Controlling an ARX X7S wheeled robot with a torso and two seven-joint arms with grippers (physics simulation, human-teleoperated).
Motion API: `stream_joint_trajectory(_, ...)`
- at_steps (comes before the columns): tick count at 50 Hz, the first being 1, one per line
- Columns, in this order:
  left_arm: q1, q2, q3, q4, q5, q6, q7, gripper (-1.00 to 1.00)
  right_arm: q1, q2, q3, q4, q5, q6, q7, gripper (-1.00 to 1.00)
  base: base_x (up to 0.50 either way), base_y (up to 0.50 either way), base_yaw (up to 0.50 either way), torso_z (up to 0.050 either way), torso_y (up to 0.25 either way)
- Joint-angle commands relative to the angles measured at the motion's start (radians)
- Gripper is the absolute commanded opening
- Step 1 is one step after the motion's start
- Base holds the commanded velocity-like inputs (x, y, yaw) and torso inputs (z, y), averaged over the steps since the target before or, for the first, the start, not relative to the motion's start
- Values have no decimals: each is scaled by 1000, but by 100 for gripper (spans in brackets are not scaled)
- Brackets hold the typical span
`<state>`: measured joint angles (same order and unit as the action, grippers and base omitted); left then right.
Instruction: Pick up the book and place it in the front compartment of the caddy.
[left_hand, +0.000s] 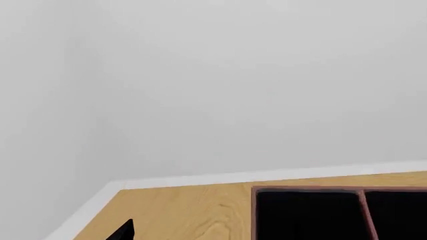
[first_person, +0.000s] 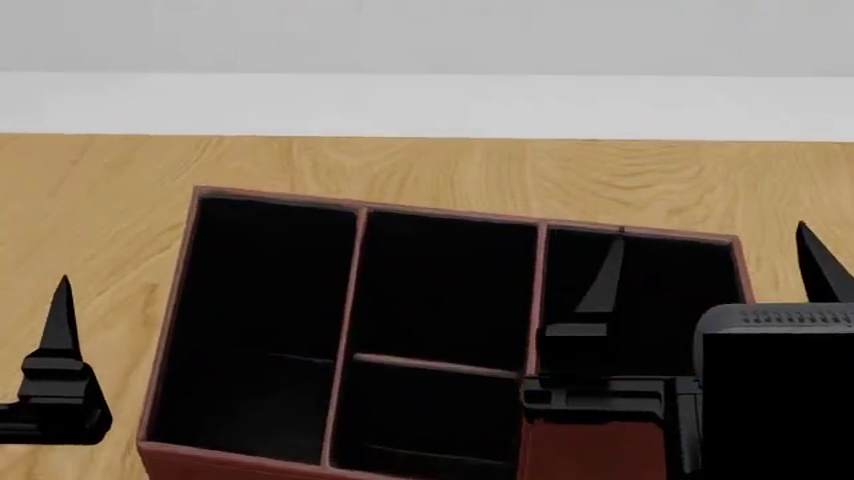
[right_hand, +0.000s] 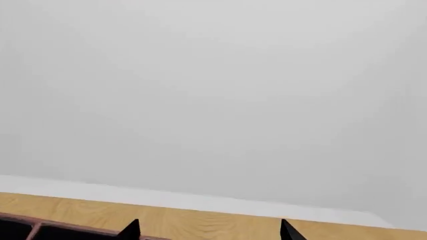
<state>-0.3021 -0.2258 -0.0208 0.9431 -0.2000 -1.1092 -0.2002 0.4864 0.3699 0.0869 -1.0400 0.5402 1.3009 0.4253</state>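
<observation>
No book shows beside the reddish-brown leather-look divided caddy (first_person: 267, 205) near the wood surface's (first_person: 107, 180) far edge; the right end effector (first_person: 714, 265) hovers spread and empty, the left's (first_person: 60, 340) state unclear; a stiff hardcover probably suits gripping across its covers.

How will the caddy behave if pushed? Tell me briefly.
The caddy looks rigid: its straight walls and thin dividers keep their shape. It sits wide and low on the wooden table, so it should slide rather than tip. No contents show, so it is probably fairly light.
</observation>
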Motion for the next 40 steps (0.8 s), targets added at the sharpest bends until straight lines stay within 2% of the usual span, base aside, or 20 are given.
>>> stream_joint_trajectory(1, -3, -3, -1, 10, -8, -7, -6, 100, 9, 60, 12, 3, 160, -18, 126, 100, 500, 0, 0, 0, 0)
stream_joint_trajectory(9, -1, -6, -2, 8, -13, -3, -10, 100, 5, 87, -12, 7, 189, -26, 177, 100, 482, 0, 0, 0, 1)
stream_joint_trajectory(18, 4, -9, -1, -2, -16, 10, -13, 100, -2, 124, -30, -2, 244, -27, 204, 100, 45, 0, 0, 0, 1)
stream_joint_trajectory(31, 8, -9, 0, -17, -22, 25, -18, 100, 106, 368, 56, 4, 904, 34, 535, 100, 0, 0, 0, 0, 0)
stream_joint_trajectory(40, -1, -7, 15, -17, -26, 21, -26, 100, 277, 539, -68, 26, 1322, -30, 764, 100, 0, 0, 0, 0, 0)
